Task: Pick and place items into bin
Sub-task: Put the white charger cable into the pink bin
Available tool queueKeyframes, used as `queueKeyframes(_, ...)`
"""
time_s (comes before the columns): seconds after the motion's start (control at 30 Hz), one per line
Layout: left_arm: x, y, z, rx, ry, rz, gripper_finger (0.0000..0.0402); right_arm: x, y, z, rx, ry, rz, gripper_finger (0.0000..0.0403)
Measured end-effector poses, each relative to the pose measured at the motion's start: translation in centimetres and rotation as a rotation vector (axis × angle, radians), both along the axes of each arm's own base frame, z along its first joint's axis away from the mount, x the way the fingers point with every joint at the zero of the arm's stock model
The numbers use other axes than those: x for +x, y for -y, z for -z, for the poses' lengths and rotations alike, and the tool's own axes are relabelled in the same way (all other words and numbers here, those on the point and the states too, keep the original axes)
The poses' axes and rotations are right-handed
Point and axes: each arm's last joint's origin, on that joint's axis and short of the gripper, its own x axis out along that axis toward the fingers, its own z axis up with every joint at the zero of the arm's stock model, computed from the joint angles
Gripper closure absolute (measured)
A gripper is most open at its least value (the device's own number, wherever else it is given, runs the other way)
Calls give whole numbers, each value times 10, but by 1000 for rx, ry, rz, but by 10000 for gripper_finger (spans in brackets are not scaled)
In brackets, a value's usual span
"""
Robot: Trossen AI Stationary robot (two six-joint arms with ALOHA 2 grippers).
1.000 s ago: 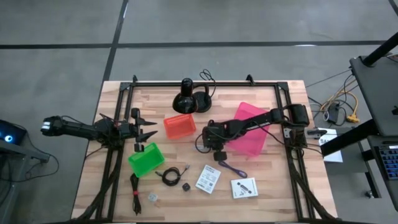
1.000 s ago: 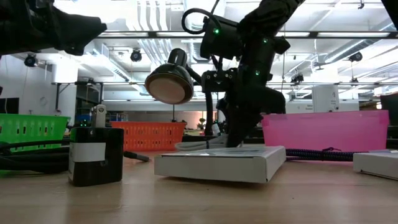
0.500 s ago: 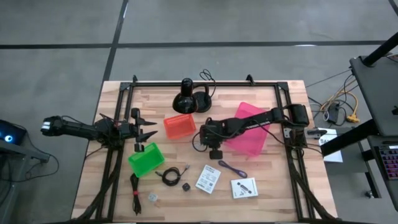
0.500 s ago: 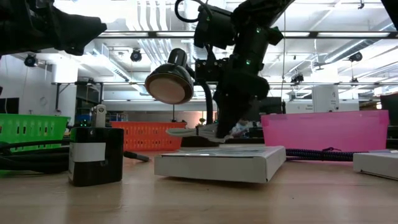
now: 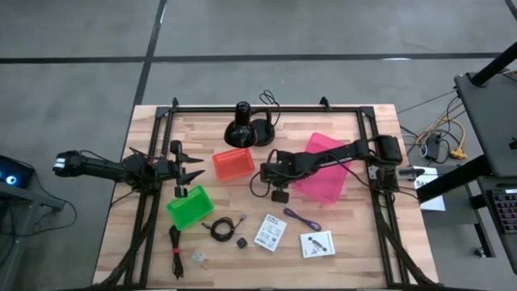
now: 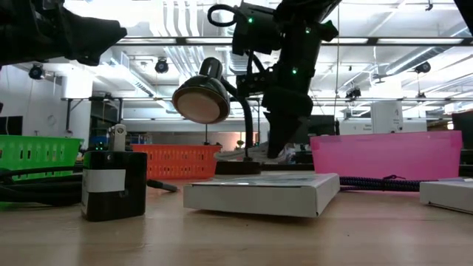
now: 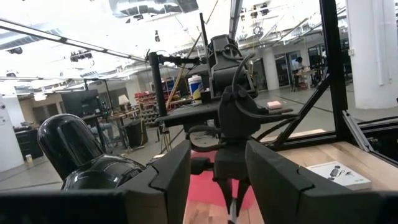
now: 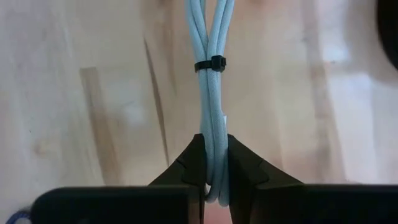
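High: right hand (image 5: 279,194) beside pink bin (image 5: 327,179); left hand (image 5: 187,172) idle, part open, near green bin (image 5: 191,207).

Right wrist: fingers clenched on pale-blue cord (image 8: 210,93).

Low: hand clear of counter (image 6: 236,236). Probably carry over pink rim before releasing.

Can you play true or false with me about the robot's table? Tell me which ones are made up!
1. The right gripper is pinching a pale blue cable. True.
2. The green bin sits beside the pink bin, touching it. False: the orange bin and bare table lie between them.
3. Two white printed cards lie on the wood. True.
4. The left gripper is holding the purple strap. False: the strap lies on the table and that gripper is open, holding nothing.
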Motion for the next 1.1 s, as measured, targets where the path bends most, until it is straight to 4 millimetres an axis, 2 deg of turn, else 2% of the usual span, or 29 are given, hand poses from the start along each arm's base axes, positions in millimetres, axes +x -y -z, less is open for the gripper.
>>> queueKeyframes(0.4,0,0,0,0,0,0,262,-17,-4,-28,-57,-3,55,378)
queueKeyframes(0.67,0,0,0,0,-1,0,262,-28,-12,-31,-110,-75,71,378)
queueKeyframes(0.9,0,0,0,0,-1,0,262,-45,-14,-42,-205,-121,197,378)
queueKeyframes(1.1,0,0,0,0,0,0,262,-64,-19,-61,-237,-135,241,378)
